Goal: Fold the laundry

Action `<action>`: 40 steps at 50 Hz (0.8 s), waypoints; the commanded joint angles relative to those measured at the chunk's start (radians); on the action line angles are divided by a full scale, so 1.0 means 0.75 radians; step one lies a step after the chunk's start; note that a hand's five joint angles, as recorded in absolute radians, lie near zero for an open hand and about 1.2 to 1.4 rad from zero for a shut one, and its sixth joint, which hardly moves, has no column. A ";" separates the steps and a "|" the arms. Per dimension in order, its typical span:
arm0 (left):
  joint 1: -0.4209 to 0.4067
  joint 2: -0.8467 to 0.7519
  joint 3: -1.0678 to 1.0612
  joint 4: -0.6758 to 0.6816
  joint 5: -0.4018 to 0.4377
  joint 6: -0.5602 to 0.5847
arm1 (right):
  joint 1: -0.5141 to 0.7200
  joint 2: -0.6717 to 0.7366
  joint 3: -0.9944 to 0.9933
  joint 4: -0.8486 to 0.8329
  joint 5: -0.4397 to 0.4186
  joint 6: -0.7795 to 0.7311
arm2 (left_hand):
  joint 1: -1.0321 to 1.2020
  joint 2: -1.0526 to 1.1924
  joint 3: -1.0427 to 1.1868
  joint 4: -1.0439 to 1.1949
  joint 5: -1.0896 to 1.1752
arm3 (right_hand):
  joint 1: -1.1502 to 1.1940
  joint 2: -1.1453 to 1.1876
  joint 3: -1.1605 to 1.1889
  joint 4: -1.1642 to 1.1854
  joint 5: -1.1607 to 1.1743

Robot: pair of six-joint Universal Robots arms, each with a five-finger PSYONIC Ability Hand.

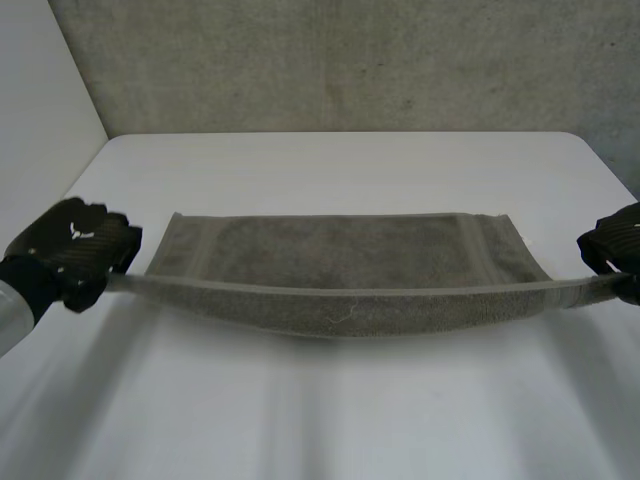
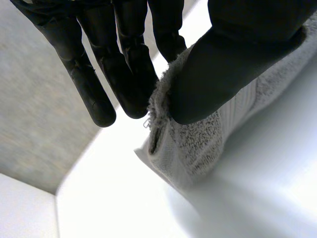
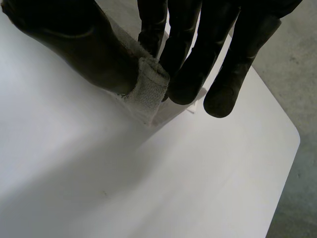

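Together, left hand (image 1: 75, 250) and right hand (image 1: 612, 245) each pinched a near corner of the towel (image 1: 340, 260) between thumb and fingers (image 2: 130, 74) — far edge resting on the desk (image 1: 340, 170).

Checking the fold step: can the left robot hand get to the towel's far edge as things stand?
Probably yes: the table around the towel holds nothing in its way. The left robot hand pinches a near corner, so that would come along.
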 commanded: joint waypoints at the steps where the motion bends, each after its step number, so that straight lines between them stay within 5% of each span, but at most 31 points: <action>1: 0.051 -0.123 0.050 -0.034 0.014 0.046 | 0.007 0.104 -0.053 -0.007 -0.019 -0.050 | 0.316 0.239 0.239 0.237 0.307 | 0.083 0.075 0.068 0.065 0.064; 11: -0.117 -0.558 0.334 0.238 -0.027 -0.068 | 0.199 0.588 -0.449 -0.111 0.165 0.118 | 0.316 0.239 0.239 0.237 0.307 | 0.083 0.075 0.068 0.065 0.064; 21: -0.209 -1.022 0.778 0.468 -0.247 -0.174 | 0.306 0.875 -0.777 -0.340 0.233 0.326 | 0.316 0.239 0.239 0.237 0.307 | 0.083 0.075 0.068 0.065 0.064; 30: -0.225 -1.245 1.013 0.505 -0.307 -0.189 | 0.357 1.057 -0.971 -0.574 0.349 0.363 | 0.316 0.239 0.239 0.237 0.307 | 0.083 0.075 0.068 0.065 0.064; 40: -0.250 -1.405 1.183 0.505 -0.342 -0.187 | 0.390 1.216 -1.157 -0.592 0.368 0.363 | 0.316 0.239 0.239 0.237 0.307 | 0.083 0.075 0.068 0.065 0.064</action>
